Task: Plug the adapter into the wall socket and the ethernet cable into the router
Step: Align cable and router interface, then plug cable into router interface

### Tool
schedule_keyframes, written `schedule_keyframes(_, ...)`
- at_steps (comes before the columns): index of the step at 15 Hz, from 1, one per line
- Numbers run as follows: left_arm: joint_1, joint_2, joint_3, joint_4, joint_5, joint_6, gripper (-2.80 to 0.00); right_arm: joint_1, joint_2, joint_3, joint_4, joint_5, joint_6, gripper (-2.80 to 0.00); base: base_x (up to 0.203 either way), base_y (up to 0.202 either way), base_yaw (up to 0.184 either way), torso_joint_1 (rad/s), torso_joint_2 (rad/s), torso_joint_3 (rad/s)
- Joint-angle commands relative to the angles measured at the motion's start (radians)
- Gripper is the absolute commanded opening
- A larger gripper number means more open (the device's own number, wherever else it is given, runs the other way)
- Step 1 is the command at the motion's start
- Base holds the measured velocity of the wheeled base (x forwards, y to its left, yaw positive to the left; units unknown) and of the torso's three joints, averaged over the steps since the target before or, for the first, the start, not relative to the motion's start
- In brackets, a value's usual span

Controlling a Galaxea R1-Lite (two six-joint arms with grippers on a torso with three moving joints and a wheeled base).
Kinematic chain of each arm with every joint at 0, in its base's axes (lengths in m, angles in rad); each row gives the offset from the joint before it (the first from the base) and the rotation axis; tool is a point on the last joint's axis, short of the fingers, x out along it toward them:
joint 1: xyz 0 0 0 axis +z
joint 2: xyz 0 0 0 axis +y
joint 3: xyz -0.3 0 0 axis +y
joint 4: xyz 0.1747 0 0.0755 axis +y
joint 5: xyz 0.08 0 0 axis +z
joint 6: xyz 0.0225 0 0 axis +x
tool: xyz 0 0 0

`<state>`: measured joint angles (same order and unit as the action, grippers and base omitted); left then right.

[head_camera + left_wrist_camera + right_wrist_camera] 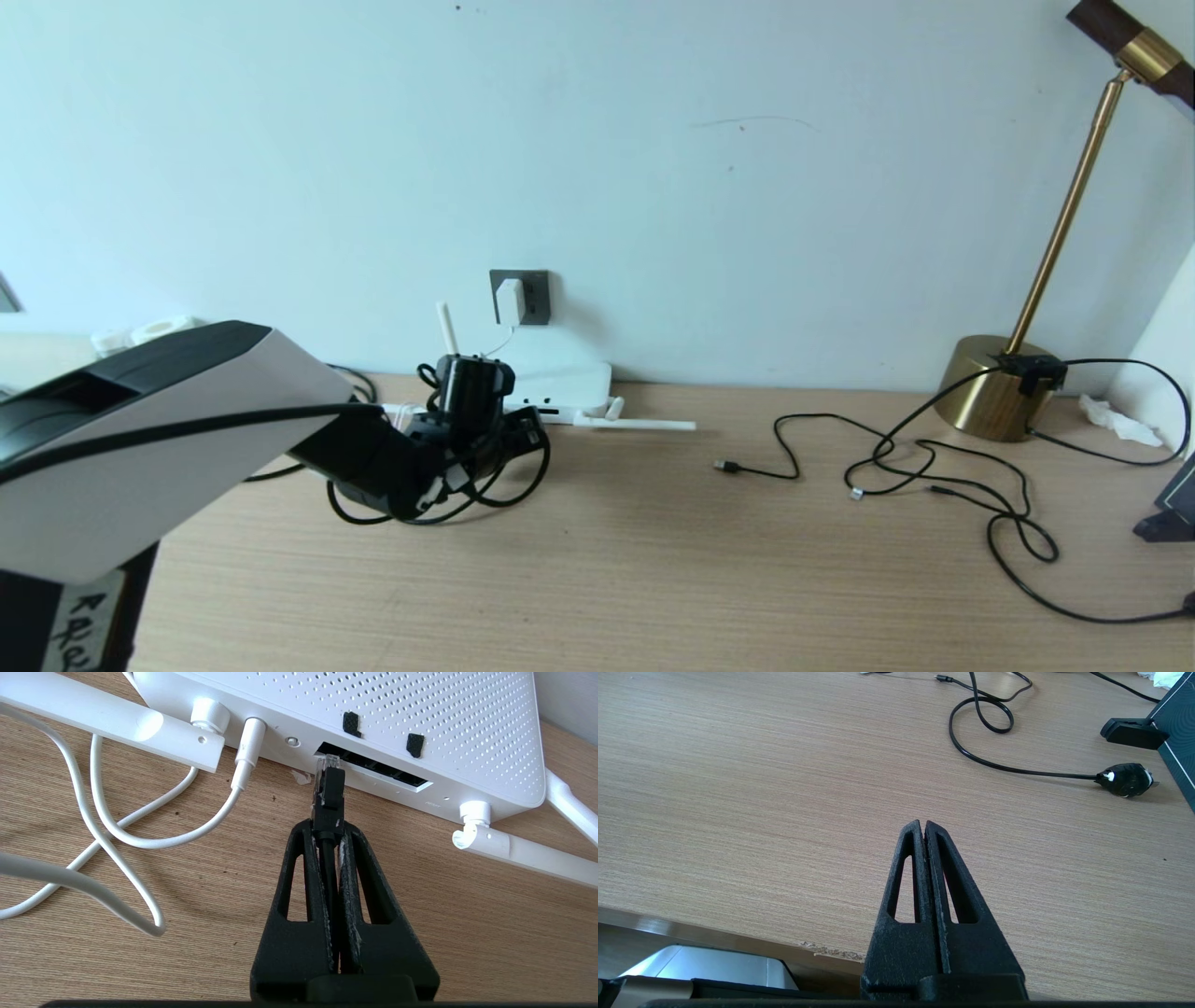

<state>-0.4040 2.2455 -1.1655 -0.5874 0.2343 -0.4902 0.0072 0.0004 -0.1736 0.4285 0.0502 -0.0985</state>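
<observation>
gripping the ethernet cable [328, 807] just behind its plug, the left gripper [328, 833] is sitting low over the desk [653, 560] in front of the router [420, 723], its 2 fingers clenched on the black cable so that the clear clip plug is sticking out ahead of the tips. the left wrist view is showing what the head view is hiding: the plug's clear tip is lying at the mouth of the end port in the router's dark row of ports, and whether it is seated inside i cannot tell. that same view is showing a white cord [140, 835] plugged into the router beside an antenna hinge and looping over the wood. the head view is giving the wider layout instead: the left arm is reaching in from the left, its gripper [523, 431] covering the router's [569, 387] front edge, 1 antenna [447, 329] standing up and another [639, 425] lying flat on the desk. on the wall above, the adapter [510, 302] is sitting plugged in the wall socket [534, 297]. the right gripper [923, 828] is showing only in the right wrist view, pressed together on nothing and hanging above bare wood near the desk's near edge, with thin black cables [985, 723] lying well apart from it.
</observation>
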Motion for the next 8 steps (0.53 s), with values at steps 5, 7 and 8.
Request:
schedule_keyframes(5,-0.001,-0.001,-0.006,-0.002,0.003,0.001,-2.80,0.000,0.000,0.000,0.003,0.000,-0.001,-2.80,0.000,0.000,0.000,0.000,0.00,0.000)
schedule_keyframes(7,0.000,-0.001,-0.006,-0.002,0.004,0.013,-2.80,0.000,0.000,0.000,0.003,0.000,-0.001,-2.80,0.000,0.000,0.000,0.000,0.00,0.000)
schedule_keyframes(8,-0.001,-0.003,-0.005,-0.003,0.004,0.015,-2.80,0.000,0.000,0.000,0.003,0.000,-0.001,-2.80,0.000,0.000,0.000,0.000,0.00,0.000)
